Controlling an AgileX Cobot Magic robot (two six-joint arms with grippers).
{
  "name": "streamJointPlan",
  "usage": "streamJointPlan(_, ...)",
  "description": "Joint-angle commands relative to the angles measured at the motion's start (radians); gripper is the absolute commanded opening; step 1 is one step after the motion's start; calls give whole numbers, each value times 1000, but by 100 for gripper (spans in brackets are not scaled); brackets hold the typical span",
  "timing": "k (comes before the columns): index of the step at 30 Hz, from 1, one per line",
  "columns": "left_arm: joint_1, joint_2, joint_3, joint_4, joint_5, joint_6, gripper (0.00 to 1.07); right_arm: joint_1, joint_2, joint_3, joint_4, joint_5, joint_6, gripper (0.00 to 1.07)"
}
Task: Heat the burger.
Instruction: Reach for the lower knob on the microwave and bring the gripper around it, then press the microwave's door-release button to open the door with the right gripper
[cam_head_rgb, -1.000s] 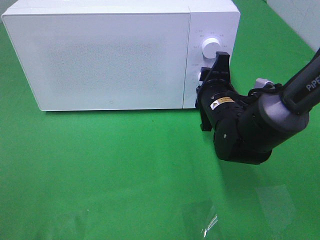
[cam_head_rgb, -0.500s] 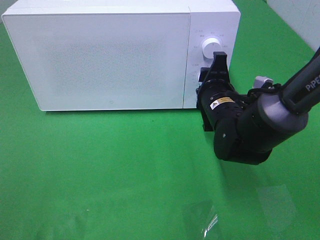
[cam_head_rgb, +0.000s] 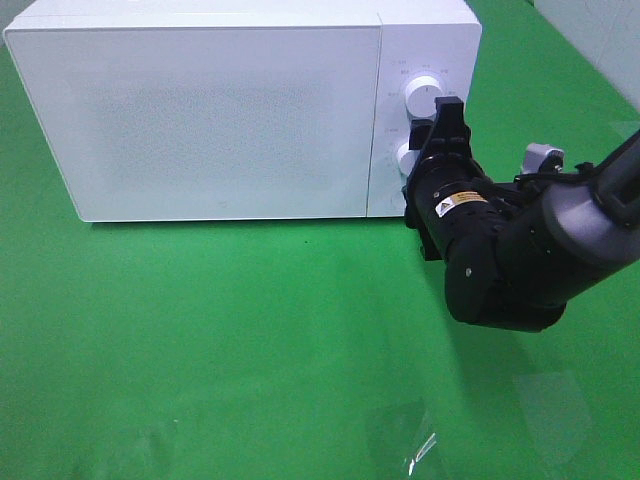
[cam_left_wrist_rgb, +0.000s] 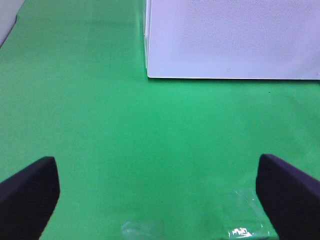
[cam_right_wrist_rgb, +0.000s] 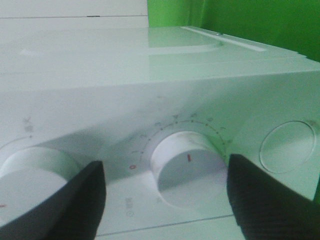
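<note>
While the right gripper (cam_right_wrist_rgb: 165, 170) is held up against the control panel, its dark fingers (cam_right_wrist_rgb: 75, 200) are seen spread to either side of the dial with the numbered scale (cam_right_wrist_rgb: 187, 162). A clear gap is noted on one side and the other finger lies close to the dial's edge, so the jaws are read as parted and nothing is gripped. The red pointer on that dial stands away from the red zero mark. A second dial (cam_right_wrist_rgb: 30, 175) and a round button (cam_right_wrist_rgb: 287, 145) are noted on either side of it.

The left gripper (cam_left_wrist_rgb: 160, 200) is spread to its widest and holds nothing. It hangs over the green cloth (cam_left_wrist_rgb: 100, 125), in front of the microwave (cam_head_rgb: 200, 110) and well apart from it.

The door (cam_head_rgb: 210, 120) is shut. The burger is not seen in any view; it is judged to be inside, though this cannot be confirmed.

Progress, as judged: loading and closing appear done, and a time appears to be set on the dial. What is left is for the right arm to be drawn clear and the heating to be run.
</note>
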Motion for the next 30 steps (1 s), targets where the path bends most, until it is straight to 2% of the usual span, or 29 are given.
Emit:
streamJointPlan(1,3,-16,-1,-3,5,-5,101,-6,-50,45,-84,-14,-48,75)
streamJointPlan(6,3,-16,-1,-3,5,-5,101,-6,-90,86,-110,43,-86,75)
streamJointPlan(11,3,-16,-1,-3,5,-5,101,-6,-192,164,-170,193,-264,74)
streamJointPlan(14,3,-16,-1,-3,5,-5,101,-6,-287,185,-181,377,-473,74)
streamJointPlan(15,3,-16,-1,-3,5,-5,101,-6,-287,185,-181,377,-473,74)
streamJointPlan(17,3,-16,-1,-3,5,-5,101,-6,-356,184,-180,517,-679,74)
streamJointPlan(18,3,-16,-1,-3,5,-5,101,-6,-356,184,-180,517,-679,74)
streamJointPlan(21,3,-16,-1,-3,5,-5,101,-29,-450,173,-181,701,-926,74)
streamJointPlan(24,3,-16,-1,-3,5,-5,101,-56,-494,163,-198,796,-1036,74)
streamJointPlan(25,3,-16,-1,-3,5,-5,101,-89,-540,143,-233,917,-1141,74)
streamJointPlan(26,3,-16,-1,-3,5,-5,101,-89,-540,143,-233,917,-1141,74)
streamJointPlan(27,3,-16,-1,-3,5,-5,101,-122,-579,122,-277,1042,-1216,74)
streamJointPlan(28,3,-16,-1,-3,5,-5,101,-148,-617,99,-344,1150,-1251,74)
streamJointPlan(29,3,-16,-1,-3,5,-5,101,-148,-617,99,-344,1150,-1251,74)
streamJointPlan(30,3,-16,-1,-3,5,-5,101,-169,-655,78,-418,1255,-1254,74)
